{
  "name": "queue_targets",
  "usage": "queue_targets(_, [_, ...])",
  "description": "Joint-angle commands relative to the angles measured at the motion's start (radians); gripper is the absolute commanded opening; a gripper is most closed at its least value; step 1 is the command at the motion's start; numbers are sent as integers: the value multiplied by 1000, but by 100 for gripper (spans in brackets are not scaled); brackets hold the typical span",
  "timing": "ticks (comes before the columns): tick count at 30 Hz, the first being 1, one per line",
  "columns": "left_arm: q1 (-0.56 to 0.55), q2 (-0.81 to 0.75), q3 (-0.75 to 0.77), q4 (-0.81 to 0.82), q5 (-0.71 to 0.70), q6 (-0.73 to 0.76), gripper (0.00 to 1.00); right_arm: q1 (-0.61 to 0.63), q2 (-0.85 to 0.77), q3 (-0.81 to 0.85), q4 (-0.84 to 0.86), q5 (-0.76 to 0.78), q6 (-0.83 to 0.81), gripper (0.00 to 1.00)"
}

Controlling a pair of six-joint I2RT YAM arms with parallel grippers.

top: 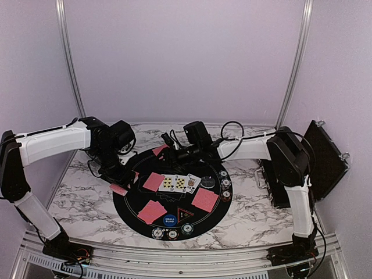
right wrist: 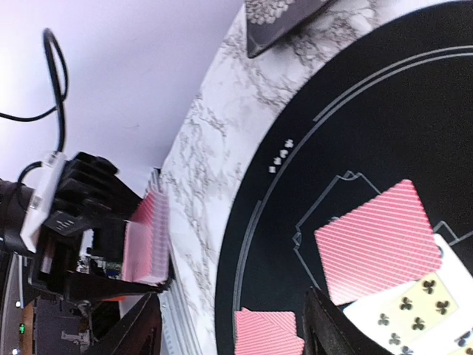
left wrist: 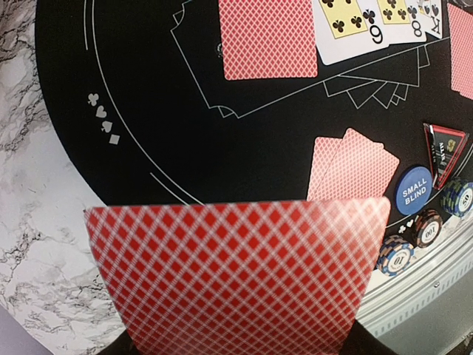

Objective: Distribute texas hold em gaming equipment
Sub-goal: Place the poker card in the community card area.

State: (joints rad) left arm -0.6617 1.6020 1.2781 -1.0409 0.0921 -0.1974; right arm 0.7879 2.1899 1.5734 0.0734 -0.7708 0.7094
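Observation:
My left gripper [top: 119, 176] is shut on a deck of red-backed playing cards [left wrist: 236, 274] over the mat's left edge; its fingers are mostly hidden behind the deck. My right gripper [right wrist: 235, 310] stands open above the mat's far edge, with a face-down card [right wrist: 270, 334] lying on the mat below the gap. The same card [top: 160, 150] shows beside the right gripper [top: 168, 143]. Face-up club cards [left wrist: 362, 18] lie mid-mat beside a face-down card [left wrist: 270, 37]. A face-down pair [left wrist: 355, 166], blue button [left wrist: 414, 191], triangular marker [left wrist: 446, 151] and striped chips [left wrist: 395, 255] sit near the front.
The big round black mat [top: 131, 200] lies on the marble table. An open black chip case [top: 328, 160] stands at the right, by the right arm. More chips [top: 225, 185] line the mat's right edge and a dark round button [top: 209, 182] lies next to the face-up cards.

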Motion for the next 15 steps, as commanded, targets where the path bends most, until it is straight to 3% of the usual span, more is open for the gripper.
queue_targets(1, [-10,-12,33,-8,14,12,55,31,17,6,200,-83,150,59])
queue_targets(15, [-21,6,54,-13,14,12,55,76,65,29,265,-114,215,55])
